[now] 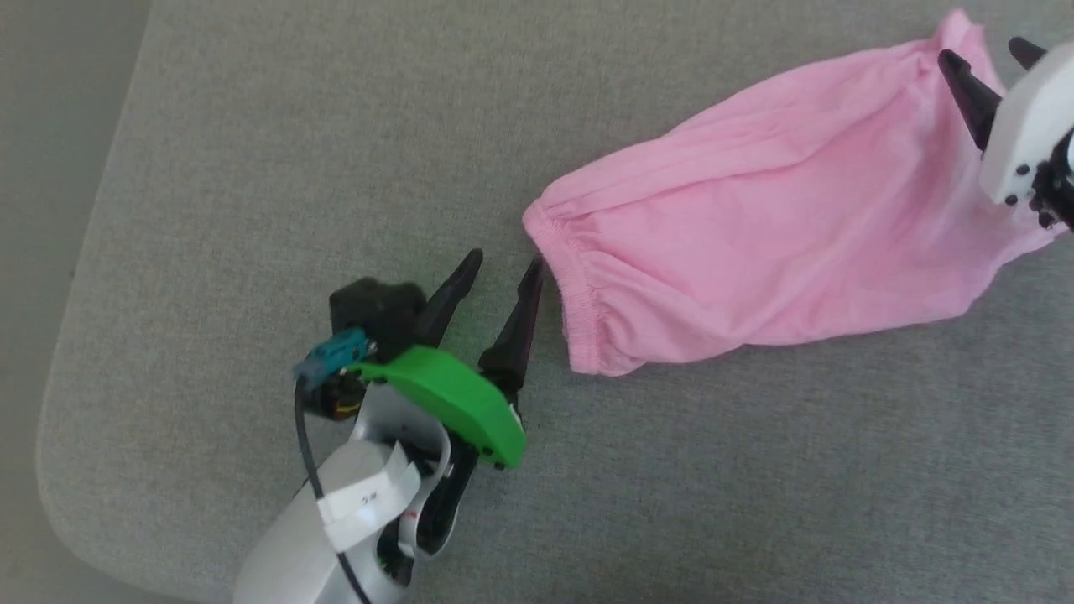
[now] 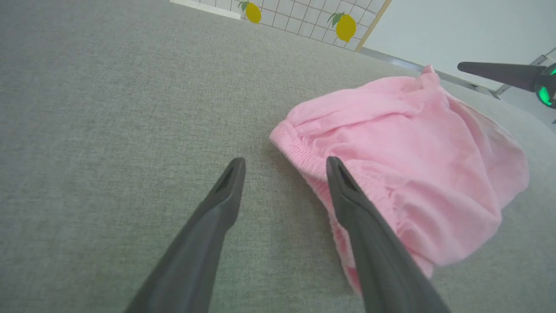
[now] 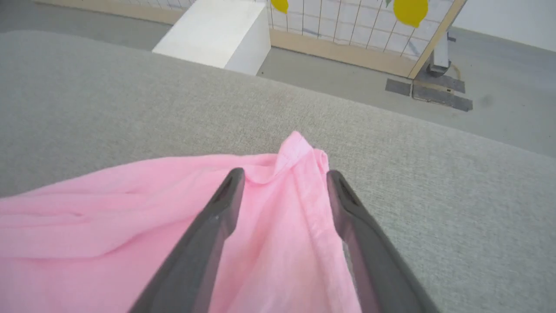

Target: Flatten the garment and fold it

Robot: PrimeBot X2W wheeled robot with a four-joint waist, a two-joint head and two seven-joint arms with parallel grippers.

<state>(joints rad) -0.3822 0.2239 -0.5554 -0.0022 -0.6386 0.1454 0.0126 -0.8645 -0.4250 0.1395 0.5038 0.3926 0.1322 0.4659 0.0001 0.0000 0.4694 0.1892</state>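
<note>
Garment (image 1: 780,252): pink shorts lying on a grey woven surface (image 1: 294,168), stretched on a diagonal from the middle of the head view to its upper right corner. The cloth is creased lengthwise, not flat. The gathered waistband (image 1: 570,285) forms the end nearer the middle.

Left gripper (image 1: 507,257): fingers open, gripping nothing. In the head view one fingertip sits right at the waistband's edge and the other is over bare surface. The left wrist view is closer. There the left gripper (image 2: 285,160) has one finger laid across the waistband (image 2: 304,161), and the garment (image 2: 412,165) bunches up behind it in soft folds that the head view flattens out. One dark finger of the other arm (image 2: 499,71) shows at that view's upper right.

Right gripper (image 1: 980,49): over the far end of the garment, partly cut off by the head view's edge. In the right wrist view its fingers (image 3: 208,226) are spread apart and lie over the cloth (image 3: 108,243). A small raised peak of hem (image 3: 299,150) stands just past the tips.

Beyond the surface, the wrist views add a lemon-printed grid panel (image 3: 369,26), a white box (image 3: 217,34) and grey floor (image 3: 499,65).
</note>
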